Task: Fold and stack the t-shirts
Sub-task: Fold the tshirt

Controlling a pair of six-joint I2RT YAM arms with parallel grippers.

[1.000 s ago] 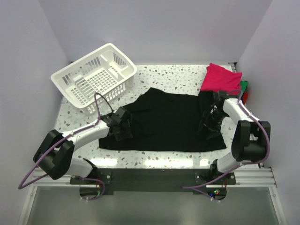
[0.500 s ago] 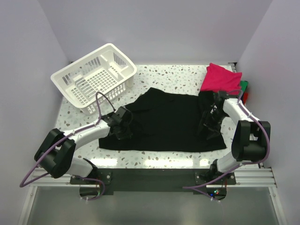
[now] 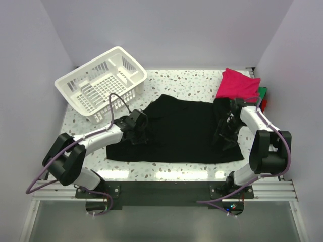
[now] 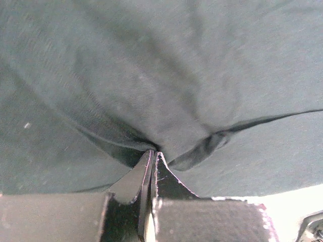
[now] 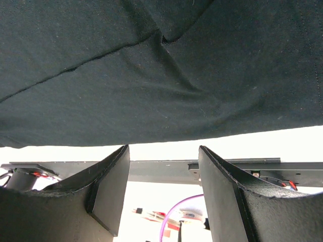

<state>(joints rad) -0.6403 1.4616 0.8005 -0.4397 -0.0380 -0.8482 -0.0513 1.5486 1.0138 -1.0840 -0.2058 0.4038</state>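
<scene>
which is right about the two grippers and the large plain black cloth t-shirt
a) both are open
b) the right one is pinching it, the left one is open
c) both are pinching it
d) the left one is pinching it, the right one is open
d: in the left wrist view the left gripper is closed on a puckered fold of the large plain black cloth t-shirt, while in the right wrist view the right gripper is spread with nothing between its fingers.

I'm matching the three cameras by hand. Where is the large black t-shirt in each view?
Top external: black t-shirt spread across the middle of the table.
Left wrist: the shirt fills nearly the frame, a fold pinched in the left gripper.
Right wrist: the shirt fills the upper half, above the open right gripper.
Shared landmark: the shirt's hem against the pale table.
</scene>
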